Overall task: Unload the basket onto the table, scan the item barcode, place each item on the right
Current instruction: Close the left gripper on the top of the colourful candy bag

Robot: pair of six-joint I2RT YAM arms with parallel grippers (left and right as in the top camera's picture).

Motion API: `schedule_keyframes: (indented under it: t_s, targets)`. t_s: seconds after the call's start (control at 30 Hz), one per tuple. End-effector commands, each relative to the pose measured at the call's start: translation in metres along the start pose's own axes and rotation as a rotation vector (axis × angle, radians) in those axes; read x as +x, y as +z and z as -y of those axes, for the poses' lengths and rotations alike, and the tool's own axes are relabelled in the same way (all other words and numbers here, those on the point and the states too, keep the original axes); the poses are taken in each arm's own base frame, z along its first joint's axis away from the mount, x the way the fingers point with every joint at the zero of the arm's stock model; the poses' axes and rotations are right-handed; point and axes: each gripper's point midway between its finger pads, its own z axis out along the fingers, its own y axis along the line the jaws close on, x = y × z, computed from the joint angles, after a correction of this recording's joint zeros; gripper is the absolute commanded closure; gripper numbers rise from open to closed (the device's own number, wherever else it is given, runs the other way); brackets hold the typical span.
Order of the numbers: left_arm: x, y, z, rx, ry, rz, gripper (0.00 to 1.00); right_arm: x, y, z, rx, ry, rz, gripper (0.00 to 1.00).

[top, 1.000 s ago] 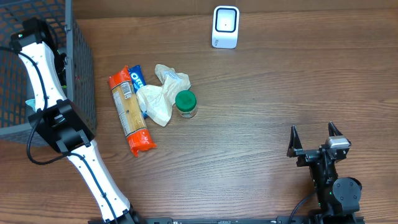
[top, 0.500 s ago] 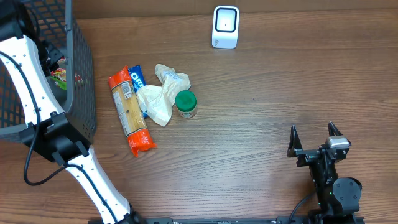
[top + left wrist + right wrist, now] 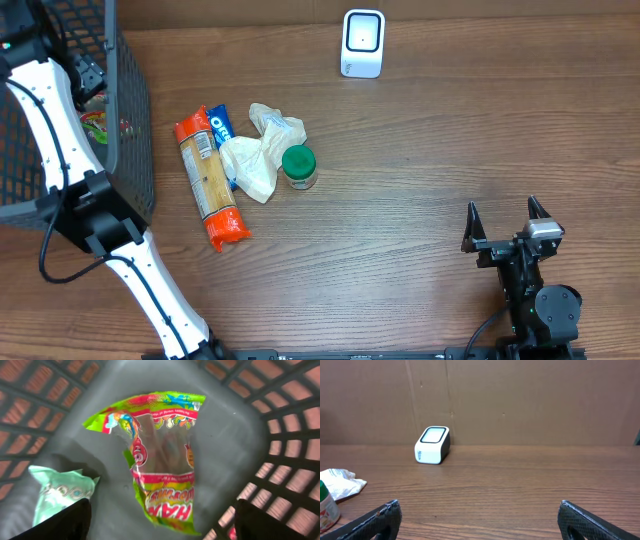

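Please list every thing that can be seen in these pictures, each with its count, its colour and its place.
table: 1, brown wood, under everything
scanner: 1, white, far edge of the table
basket: 1, grey, left end of the table
candy bag: 1, green, red and yellow, on the basket floor
packet: 1, pale green, basket floor, beside the candy bag
pasta pack: 1, orange, on the table right of the basket
cookie pack: 1, blue, beside the pasta pack
plastic bag: 1, cream white, crumpled, table middle
jar: 1, green lid, against the plastic bag
left gripper: 1, black, open, above the candy bag
right gripper: 1, black, open, empty, near right side
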Motion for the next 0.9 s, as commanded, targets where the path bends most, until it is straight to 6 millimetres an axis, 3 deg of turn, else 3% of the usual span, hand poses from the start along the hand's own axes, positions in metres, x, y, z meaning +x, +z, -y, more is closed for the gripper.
schedule_keyframes:
  t_s: [0.0, 0.2, 0.3, 0.4, 0.47, 0.5, 0.7, 0.87]
  targets:
    - [0.015, 0.035, 0.0, -0.028, 0.016, -0.067, 0.18, 0.003, 0.0, 0.001, 0.007, -0.007, 0.0, 0.0]
    - [0.042, 0.072, -0.004, -0.068, 0.035, -0.174, 0.2, 0.003, 0.0, 0.002, 0.008, -0.007, 0.0, 0.0]
    - [0.05, 0.082, -0.004, -0.074, 0.039, -0.204, 0.28, 0.003, 0.0, 0.001, 0.007, -0.007, 0.0, 0.0]
    - [0.051, 0.083, -0.004, -0.075, 0.04, -0.208, 0.56, 0.003, 0.0, 0.002, 0.008, -0.007, 0.0, 0.0]
    - [0.051, 0.082, -0.004, -0.073, 0.039, -0.205, 0.87, 0.003, 0.0, 0.001, 0.007, -0.007, 0.0, 0.0]
    - [0.051, 0.082, -0.004, -0.074, 0.039, -0.207, 0.96, 0.003, 0.0, 0.001, 0.007, -0.007, 0.0, 0.0]
    - [0.052, 0.074, -0.006, -0.078, 0.041, -0.218, 0.96, 0.003, 0.0, 0.001, 0.007, -0.007, 0.0, 0.0]
    - [0.036, 0.044, -0.005, -0.058, 0.029, -0.164, 0.96, 0.003, 0.0, 0.001, 0.007, -0.007, 0.0, 0.0]
